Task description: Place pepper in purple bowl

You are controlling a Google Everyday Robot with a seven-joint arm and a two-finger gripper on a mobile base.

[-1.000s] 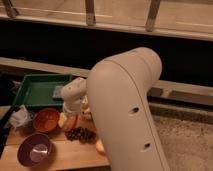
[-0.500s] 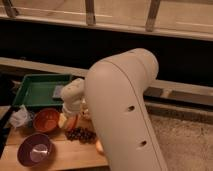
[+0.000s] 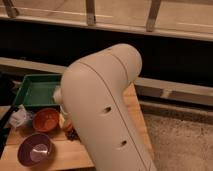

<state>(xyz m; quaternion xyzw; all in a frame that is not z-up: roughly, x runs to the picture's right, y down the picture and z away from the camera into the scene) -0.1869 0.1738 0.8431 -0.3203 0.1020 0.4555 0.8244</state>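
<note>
- pepper: hidden or too unclear to pick out beside the arm [image 3: 107,110]; long axis and pointing direction cannot be told.
- purple bowl [image 3: 35,149]: upright, front left of bench [image 3: 67,154], near orange bowl [image 3: 46,120], not touching.
- pincer: hidden behind arm, low near green tray [image 3: 35,90]; spread wide, nothing seen held.

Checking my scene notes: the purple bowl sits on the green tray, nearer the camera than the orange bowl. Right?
No. The purple bowl stands on the wooden table, not the green tray, which lies behind the orange bowl; the camera view shows this. It is nearer than the orange bowl. The gripper is hidden behind the arm.
</note>
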